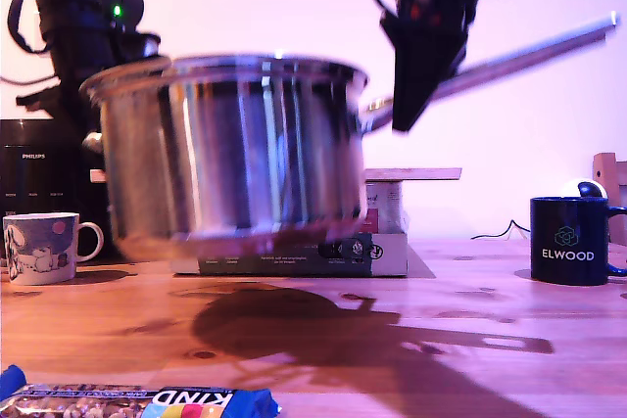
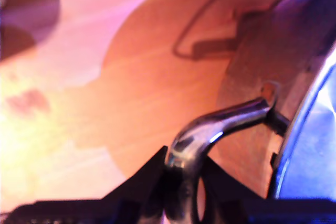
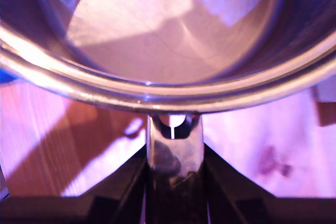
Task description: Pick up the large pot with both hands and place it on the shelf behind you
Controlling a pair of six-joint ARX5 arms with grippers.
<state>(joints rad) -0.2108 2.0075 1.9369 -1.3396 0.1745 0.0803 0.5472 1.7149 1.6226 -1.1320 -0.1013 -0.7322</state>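
The large pot, shiny steel, hangs blurred above the tabletop, tilted slightly. My second gripper comes down from the top of the exterior view and is shut on the long straight handle close to the rim. The second wrist view shows those jaws clamped on the handle below the pot's rim. My first gripper is shut on the small curved side handle of the pot. Its arm stands behind the pot at the exterior view's left. The shelf plank shows behind the pot.
A cardboard tray of cans carries the plank. A black Philips cooker and a white mug stand at the exterior view's left, a blue ELWOOD mug at its right. A KIND bar lies at the front edge.
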